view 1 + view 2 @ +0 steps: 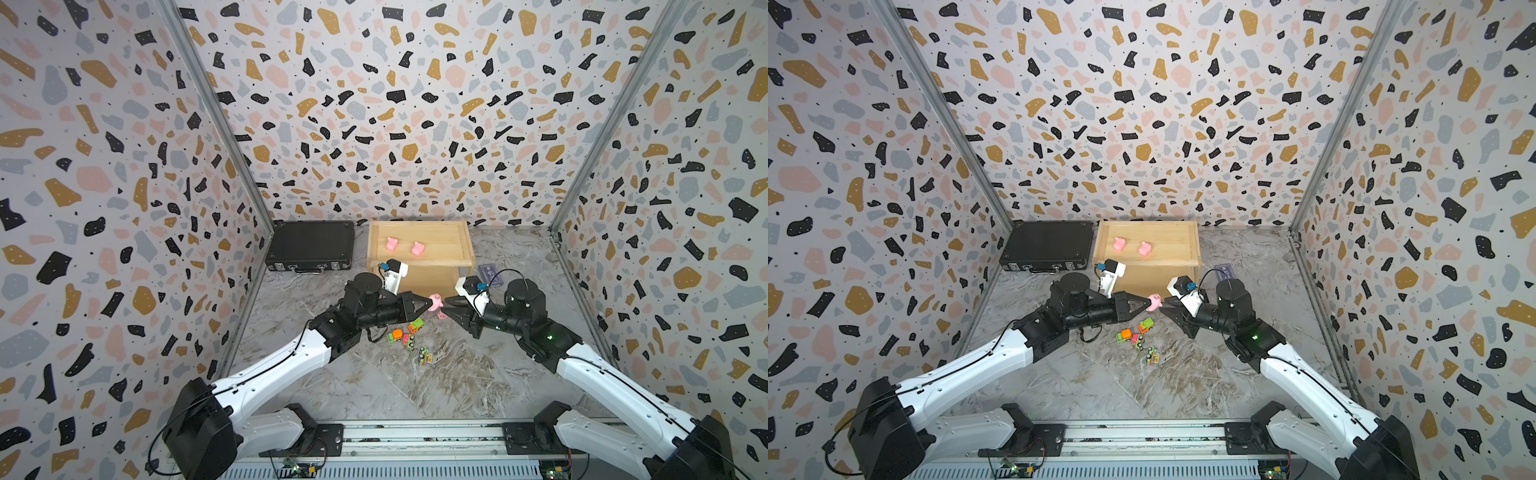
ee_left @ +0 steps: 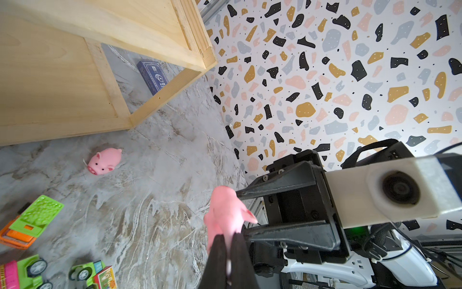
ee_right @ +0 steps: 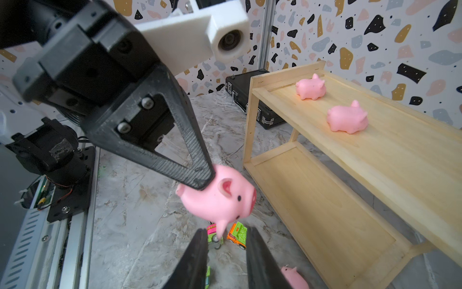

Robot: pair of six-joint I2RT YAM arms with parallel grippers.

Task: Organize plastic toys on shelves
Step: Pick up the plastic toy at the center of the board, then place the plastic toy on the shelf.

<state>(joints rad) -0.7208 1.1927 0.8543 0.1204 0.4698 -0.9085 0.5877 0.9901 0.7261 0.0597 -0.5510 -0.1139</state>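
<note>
Pink pig point(image 3: 220, 197) pinched in mid-air, just in front of your wooden rack point(image 3: 325, 212).
Your left gripper point(image 1: 428, 306) is clamped on its rump, and its long axis runs out to a snout facing the rack. Your right gripper point(image 3: 226, 230) has its fingers apart, with one pig ear between them.

The left arm point(image 1: 270, 380) and right arm point(image 1: 615, 384) have white shells, black joints point(image 1: 334, 332) and thin black cables point(image 1: 286, 351) along them. The left hand point(image 1: 431, 304) and right hand point(image 1: 445, 310) are black, their ribbed triangular fingers point(image 3: 180, 140) fixed with silver screws point(image 3: 147, 102). A white camera block point(image 3: 190, 32) tops each wrist; a green light point(image 1: 550, 337) glows on the right arm.
</note>
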